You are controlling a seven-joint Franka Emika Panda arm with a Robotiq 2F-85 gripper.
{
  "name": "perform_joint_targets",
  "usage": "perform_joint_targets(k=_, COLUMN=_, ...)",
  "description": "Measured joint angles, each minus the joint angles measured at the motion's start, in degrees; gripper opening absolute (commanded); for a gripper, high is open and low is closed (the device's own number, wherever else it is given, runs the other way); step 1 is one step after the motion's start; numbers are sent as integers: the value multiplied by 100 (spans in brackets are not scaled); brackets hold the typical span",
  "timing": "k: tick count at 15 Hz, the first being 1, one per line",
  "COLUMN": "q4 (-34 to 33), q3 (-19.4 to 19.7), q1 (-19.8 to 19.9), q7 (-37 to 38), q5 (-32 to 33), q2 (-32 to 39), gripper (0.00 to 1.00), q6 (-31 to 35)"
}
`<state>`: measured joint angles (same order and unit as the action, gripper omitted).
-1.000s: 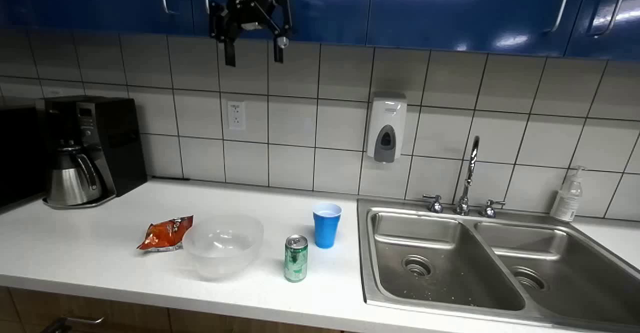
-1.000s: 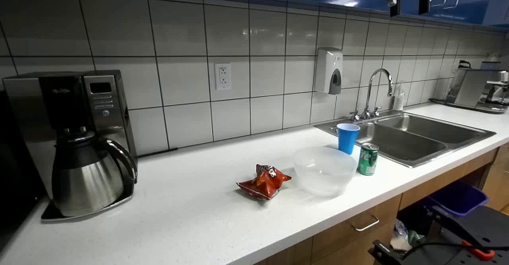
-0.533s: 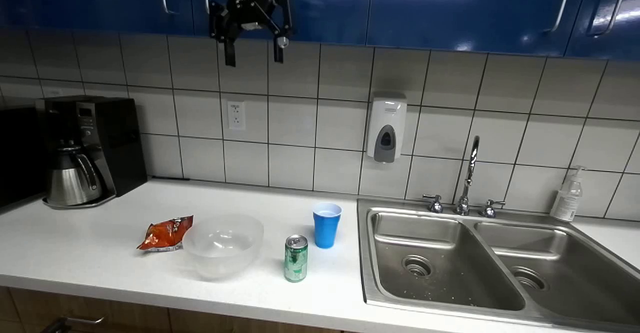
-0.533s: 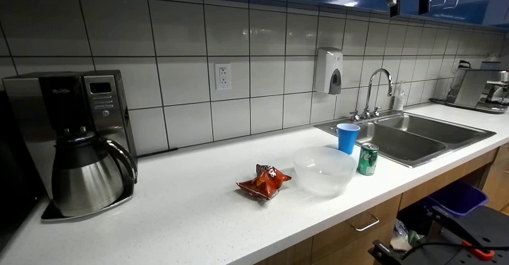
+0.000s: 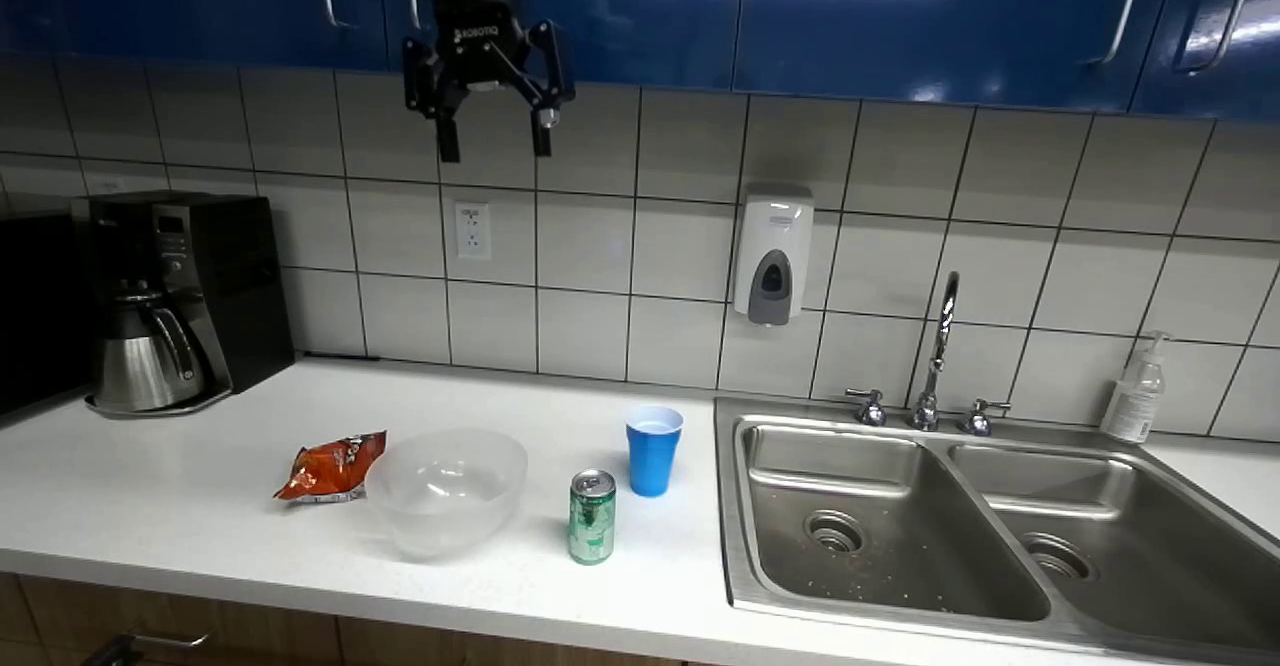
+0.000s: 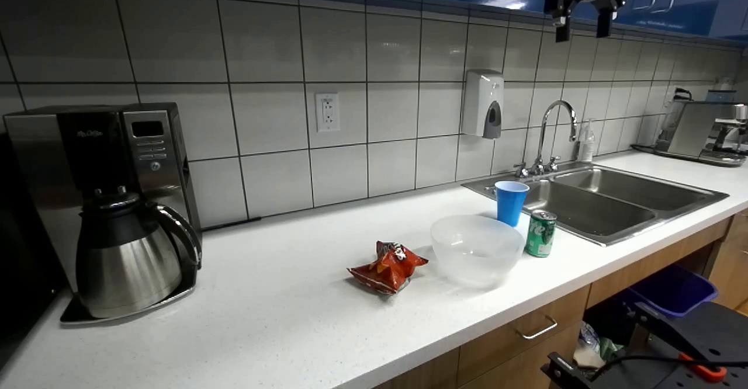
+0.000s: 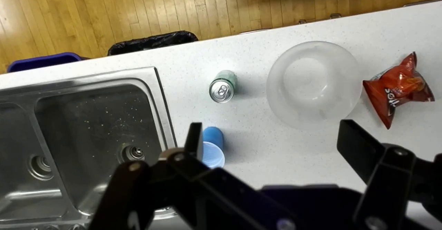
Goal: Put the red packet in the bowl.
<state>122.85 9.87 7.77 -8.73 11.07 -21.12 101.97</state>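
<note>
The gripper point(image 5: 495, 158) hangs high in the upper left of the frame in an exterior view, blue cabinets point(image 5: 880, 26) behind its upper part, the counter point(image 5: 180, 506) well below; its fingers point(image 7: 194, 138) are spread wide with nothing held between them, as the wrist view also shows, where they stand left and right in the lower half of the frame. Past them, right of centre there, sits the bowl point(image 7: 312, 85), upright and with nothing in it that I can see; the red packet point(image 7: 400, 88) lies on the counter at the right of the frame, just beside the bowl; whether the two touch I cannot tell. Left of the bowl stands the green can point(image 7: 223, 85); lower down, the blue cup point(image 7: 213, 147) is partly hidden by a finger; the sink point(image 7: 160, 117) takes up the left side.

By my reading the task is at its very start: nothing is done, since the packet is outside the bowl and ungrasped; remaining are the descent, the grip, the lift, the carry to the bowl and the release; with packet and bowl so near, the carry should be short.
</note>
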Motion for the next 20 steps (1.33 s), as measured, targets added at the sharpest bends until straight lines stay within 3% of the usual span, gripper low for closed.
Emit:
perform_joint_targets(k=12, q4=1893, q3=-511, q1=-145, q7=1360, q5=-283, q2=-408, gripper=100, q6=2321)
perform_joint_targets(k=20, q4=2359, q3=-753, q1=-274, q7=1799, q5=-663, q2=109, gripper=100, q6=3516)
